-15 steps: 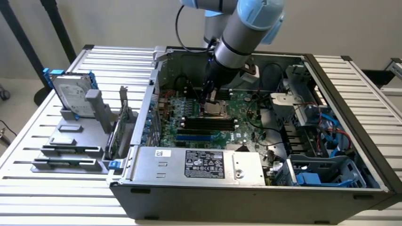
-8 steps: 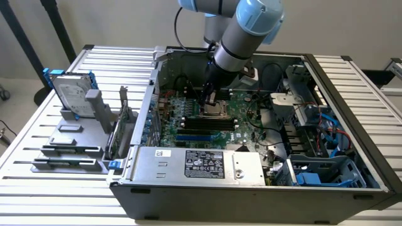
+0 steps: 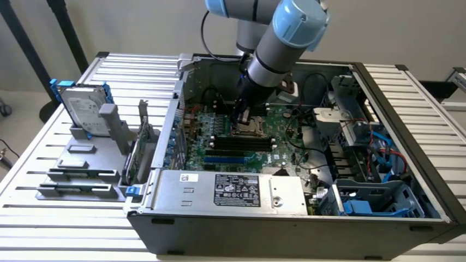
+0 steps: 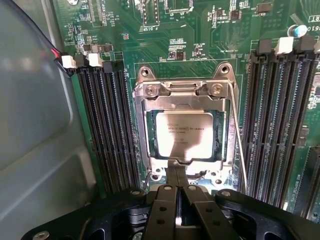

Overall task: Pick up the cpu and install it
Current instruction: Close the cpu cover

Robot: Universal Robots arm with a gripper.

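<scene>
**Exterior view.** An open computer case (image 3: 291,224) lies on a slatted metal table (image 3: 65,224). The arm (image 3: 280,46) reaches down into the case from above. The gripper (image 3: 244,115) stands over the processor socket (image 3: 251,130) on the green motherboard (image 3: 218,124), between the black memory slots (image 3: 240,143) and the far wall of the case. A silver power supply (image 3: 229,191) fills the near part of the case. On the exterior view's left, outside the case, a grey tray (image 3: 76,177) holds a hard drive (image 3: 84,109) standing upright on its edge (silver body, blue rails).

**Wrist view.** The cpu (image 4: 184,135) lies flat inside the socket frame (image 4: 181,90), silver top facing up, with a thin dark rim around it. Faint print runs across its top and cannot be read. The gripper (image 4: 176,172) is closed: its two black fingers (image 4: 170,176) are pressed together, with nothing visible between them. The tips rest at the edge of the socket frame, just beside the cpu's nearest side; whether they touch the chip itself cannot be told. A thin wire lever (image 4: 238,131) runs along one side of the frame. Banks of black memory slots (image 4: 107,135) flank the socket on both sides. A grey case wall (image 4: 35,125) stands beyond one bank.
</scene>
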